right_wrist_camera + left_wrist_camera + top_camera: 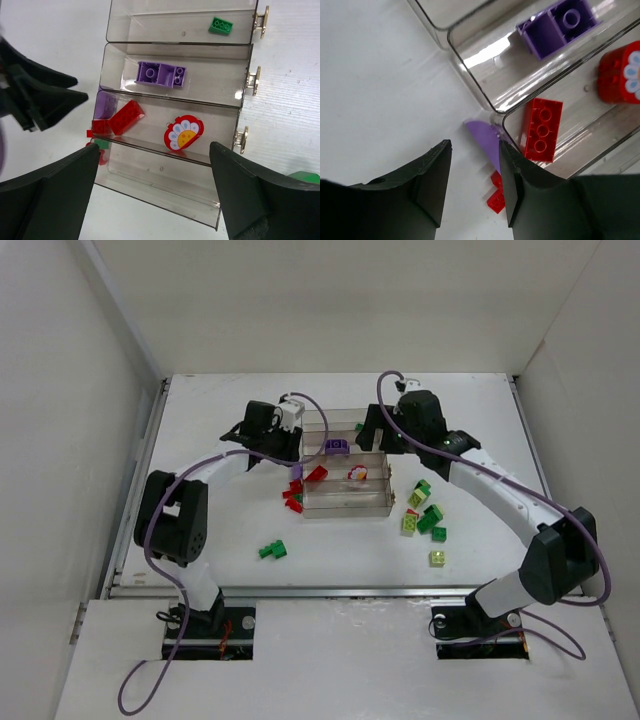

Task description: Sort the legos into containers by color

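White panel walls (pixel 60 440) box the cell in on three sides, and the white table (pixel 200 420) under them is matt and bright, so small colours stand out well. On it, between my two arms, sits the clear smoky plastic tray (pixel 345 512), its four long compartments lying in parallel rows. My right gripper (pixel 154 165) hangs above the tray with its jaws spread wide and nothing in them. My left gripper (pixel 474 150) is low at the tray's left end, jaws part way apart and not clamped on anything I can see. I judge the sorting roughly a quarter done. The far row holds a small dark green brick (pixel 220 25), the next a purple brick (pixel 161 74), and the third a red eight-stud brick (pixel 541 129) and a red flower-faced piece (pixel 183 132). Loose on the table are a lime and dark green cluster (pixel 425 515) right of the tray, a dark green pair (pixel 273 550) in front, and some small red bricks (pixel 495 200) at the left end. The step in hand looks like picking the flat pale purple piece (pixel 485 137), which lies outside, just beside the tray's end wall and against one left finger. Next I would shift until both fingers straddle it, close, lift clear of the wall and release over the purple row.
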